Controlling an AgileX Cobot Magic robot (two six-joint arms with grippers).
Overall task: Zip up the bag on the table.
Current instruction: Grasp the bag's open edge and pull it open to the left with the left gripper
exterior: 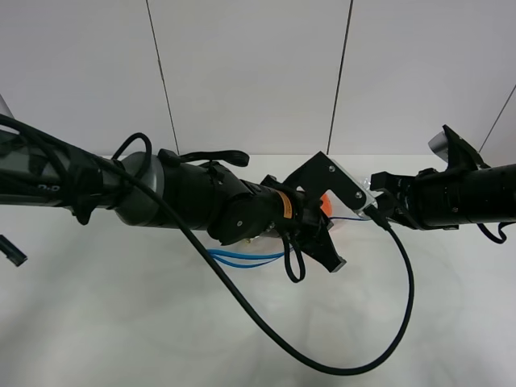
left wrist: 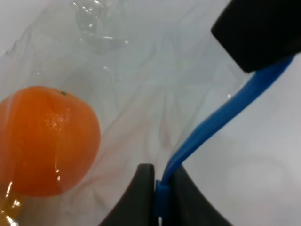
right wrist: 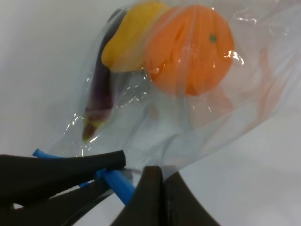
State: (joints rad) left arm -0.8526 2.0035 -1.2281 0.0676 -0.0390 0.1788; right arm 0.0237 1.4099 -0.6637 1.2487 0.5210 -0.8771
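Note:
The clear crinkly bag [right wrist: 188, 122] lies on the white table [exterior: 121, 322], mostly hidden under my arms in the high view. Through it show an orange [right wrist: 188, 49], a yellow pear [right wrist: 129, 40] and a purple eggplant [right wrist: 101, 89]. The orange also shows in the left wrist view [left wrist: 47, 141]. My left gripper [left wrist: 160, 193] is shut on the blue zip strip [left wrist: 211, 122]. My right gripper [right wrist: 162, 193] is shut on the same edge, right beside the left fingers [right wrist: 61, 172]. The two grippers meet at the table's middle [exterior: 355, 218].
A black cable [exterior: 387, 347] loops over the table's front right. A small dark object [exterior: 12, 250] lies at the left edge. A white panelled wall [exterior: 258, 72] stands behind the table.

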